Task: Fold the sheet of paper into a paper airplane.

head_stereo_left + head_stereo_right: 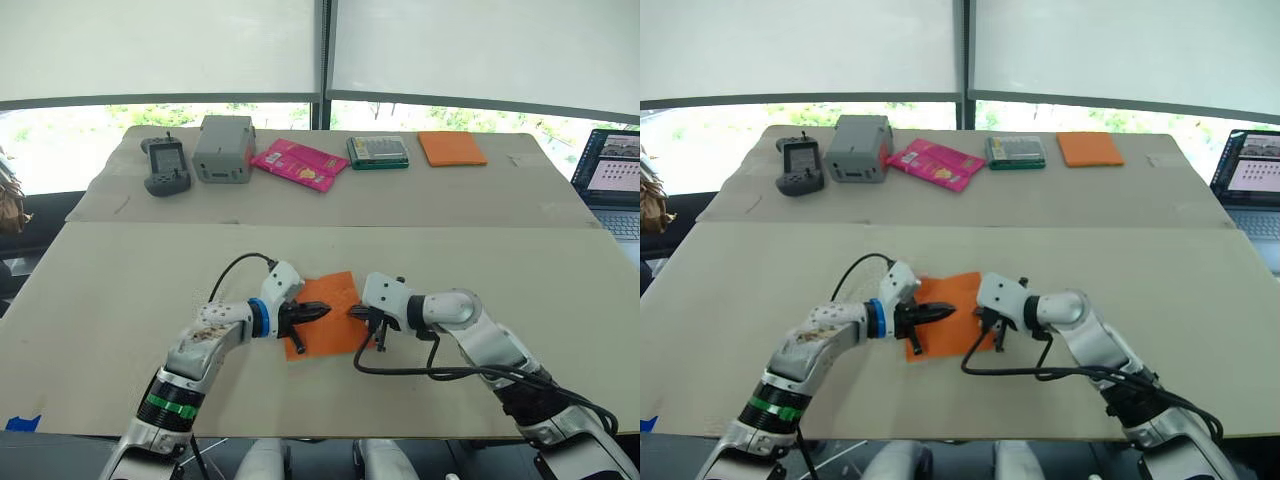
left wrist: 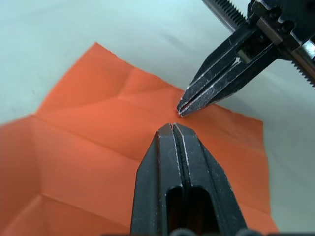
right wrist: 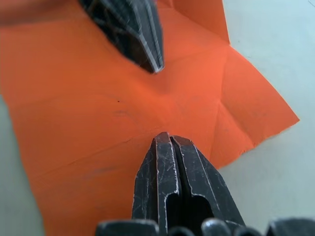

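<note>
The left gripper has its fingers pressed together with nothing between them, tips low over the sheet of paper, which lies open and flat on the desk directly beneath and ahead of them. The sheet carries crease lines but no standing fold, so the airplane appears barely begun. Just beyond the left tips, with a narrow gap of orange between, the right gripper points back at them, its fingers likewise together and empty, over the sheet's right edge.

The main risk seems to be the thinness of the paper: with both tips closed and hovering so near each other, any sideways drag could wrinkle or tear the sheet along an existing crease, or skate it across the smooth desk since nothing pins it. If one gripper pushes while the other does not hold, the sheet would likely rotate and a fold would land off its crease. The two sets of tips are also close enough that a small misjudged move might knock them together.
</note>
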Available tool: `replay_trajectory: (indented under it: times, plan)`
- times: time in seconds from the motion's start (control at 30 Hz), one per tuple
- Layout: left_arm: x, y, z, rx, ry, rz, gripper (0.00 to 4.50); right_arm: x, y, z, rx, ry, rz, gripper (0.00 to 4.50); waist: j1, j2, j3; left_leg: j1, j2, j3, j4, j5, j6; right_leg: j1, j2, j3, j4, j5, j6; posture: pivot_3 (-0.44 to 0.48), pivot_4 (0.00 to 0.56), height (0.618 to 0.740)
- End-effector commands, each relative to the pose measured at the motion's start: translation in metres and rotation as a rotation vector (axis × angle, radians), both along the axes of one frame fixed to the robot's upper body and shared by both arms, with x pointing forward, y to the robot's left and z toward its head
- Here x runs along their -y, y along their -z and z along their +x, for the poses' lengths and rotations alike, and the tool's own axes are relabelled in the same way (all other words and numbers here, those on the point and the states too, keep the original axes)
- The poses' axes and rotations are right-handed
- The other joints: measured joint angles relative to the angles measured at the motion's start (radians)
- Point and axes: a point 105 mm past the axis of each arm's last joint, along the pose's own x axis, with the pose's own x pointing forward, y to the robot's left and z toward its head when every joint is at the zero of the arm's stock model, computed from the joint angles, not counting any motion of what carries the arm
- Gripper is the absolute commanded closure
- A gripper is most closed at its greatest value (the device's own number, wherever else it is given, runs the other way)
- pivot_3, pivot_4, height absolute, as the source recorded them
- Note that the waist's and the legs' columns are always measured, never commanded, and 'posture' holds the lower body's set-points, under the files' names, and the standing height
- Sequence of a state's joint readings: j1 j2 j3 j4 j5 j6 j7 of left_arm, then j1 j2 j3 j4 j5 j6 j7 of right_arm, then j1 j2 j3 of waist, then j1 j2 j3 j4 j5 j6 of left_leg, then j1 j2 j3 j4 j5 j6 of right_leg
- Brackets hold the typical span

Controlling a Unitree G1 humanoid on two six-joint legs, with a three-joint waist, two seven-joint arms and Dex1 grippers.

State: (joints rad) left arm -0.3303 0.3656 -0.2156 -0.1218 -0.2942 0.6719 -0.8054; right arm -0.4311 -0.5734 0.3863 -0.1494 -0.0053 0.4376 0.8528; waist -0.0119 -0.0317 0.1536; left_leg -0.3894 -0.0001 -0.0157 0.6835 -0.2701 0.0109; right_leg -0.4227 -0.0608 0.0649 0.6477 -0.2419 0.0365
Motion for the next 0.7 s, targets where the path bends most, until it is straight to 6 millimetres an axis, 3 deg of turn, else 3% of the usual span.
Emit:
replay_trajectory:
  times: [0.03, 0.17, 0.3, 0.37, 0.43, 0.5, 0.63, 0.7]
  plan:
    - [0.003, 0.008, -0.005, -0.011, -0.016, 0.05, 4.5, 0.007, -0.034, 0.007, 0.08, 0.069, 0.102, 4.48, 0.001, 0.0, 0.0, 0.0, 0.0, 0.0, 0.0, 0.0, 0.0, 0.0, 0.0, 0.0, 0.0, 0.0, 0.0, 0.0, 0.15, 0.74]
    - [0.001, 0.013, -0.003, -0.008, -0.031, 0.08, 4.5, 0.021, -0.057, 0.015, 0.098, 0.166, 0.204, 4.48, 0.002, 0.0, 0.0, 0.001, 0.0, 0.0, 0.0, 0.0, 0.0, 0.001, -0.001, 0.0, 0.0, 0.0, 0.0, 0.0, 0.15, 0.74]
    - [0.001, 0.012, -0.002, -0.003, -0.033, 0.077, 4.5, 0.029, -0.069, 0.018, 0.085, 0.224, 0.284, 3.29, 0.0, 0.0, 0.0, 0.001, 0.0, -0.001, 0.0, 0.0, 0.0, 0.001, -0.001, 0.0, 0.0, 0.0, 0.0, 0.0, 0.15, 0.74]
    - [0.002, 0.011, -0.002, 0.006, -0.025, 0.08, 4.5, 0.034, -0.076, 0.03, 0.194, 0.295, 0.28, 2.6, 0.0, 0.0, 0.0, 0.001, 0.0, 0.0, 0.0, 0.0, 0.0, 0.001, 0.0, 0.0, 0.0, 0.0, 0.0, 0.0, 0.15, 0.74]
    - [0.004, 0.011, -0.001, 0.009, -0.021, 0.076, 4.5, 0.043, -0.056, 0.048, 0.138, 0.458, 0.164, 1.93, -0.001, 0.0, 0.0, 0.001, 0.0, 0.0, 0.0, 0.0, 0.0, 0.001, 0.0, 0.0, 0.0, 0.0, 0.0, 0.0, 0.15, 0.74]
    - [0.005, 0.01, -0.002, 0.015, -0.014, 0.075, 4.5, 0.03, -0.05, 0.053, -0.04, 0.519, 0.285, 1.21, -0.003, 0.0, 0.0, 0.001, 0.0, 0.0, 0.0, 0.0, 0.0, 0.0, -0.001, 0.001, 0.0, 0.0, 0.0, 0.0, 0.15, 0.74]
    - [0.005, 0.01, -0.003, 0.022, -0.012, 0.074, 4.5, 0.019, -0.043, 0.056, -0.191, 0.552, 0.341, 1.21, -0.001, 0.0, 0.0, 0.0, 0.001, -0.001, -0.002, 0.0, -0.001, -0.001, 0.0, 0.001, 0.001, 0.0, 0.0, 0.0, 0.15, 0.74]
    - [0.003, 0.01, -0.004, 0.023, -0.015, 0.074, 4.5, 0.009, -0.038, 0.048, -0.304, 0.476, 0.373, 1.21, 0.001, 0.0, 0.0, -0.001, 0.0, -0.001, -0.002, 0.0, -0.001, -0.001, -0.001, 0.0, 0.0, 0.0, 0.0, 0.0, 0.15, 0.74]
